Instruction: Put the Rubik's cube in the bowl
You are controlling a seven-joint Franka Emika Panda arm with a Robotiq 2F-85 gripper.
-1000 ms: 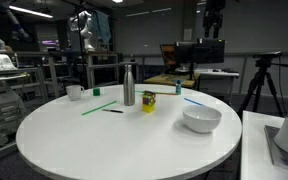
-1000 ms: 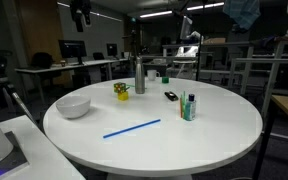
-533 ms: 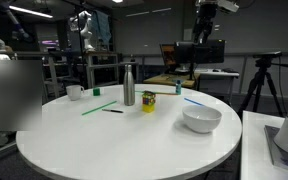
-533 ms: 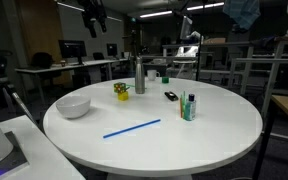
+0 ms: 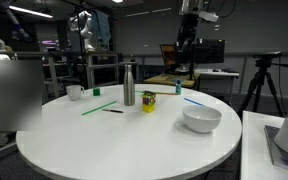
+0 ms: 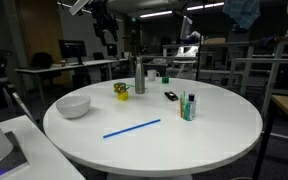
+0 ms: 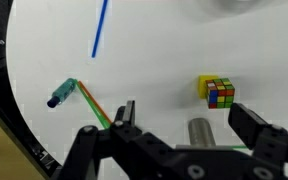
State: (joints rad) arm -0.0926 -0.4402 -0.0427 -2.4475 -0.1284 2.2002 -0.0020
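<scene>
The Rubik's cube (image 5: 148, 101) sits on the round white table (image 5: 114, 140) next to a steel bottle (image 5: 129, 85). It also shows in the other exterior view (image 6: 121, 90) and in the wrist view (image 7: 218, 92). The white bowl (image 5: 202, 119) stands apart from it near the table's edge, and shows again in an exterior view (image 6: 73, 106); only a sliver of it (image 7: 246, 3) shows in the wrist view. My gripper (image 5: 185, 42) hangs high above the table, open and empty (image 7: 187, 118). The cube lies ahead of its right finger (image 7: 249, 125).
A blue straw (image 6: 132, 128), a green straw (image 5: 96, 107), a teal bottle (image 7: 60, 95), a small white cup (image 5: 74, 92) and a dark pen (image 6: 189, 105) are on the table. The bottle top (image 7: 200, 133) is well to the side of the gripper. Lab benches surround the table.
The arm has swung sideways high over the table, towards the bottle and the cube. Nothing on the table has moved.
</scene>
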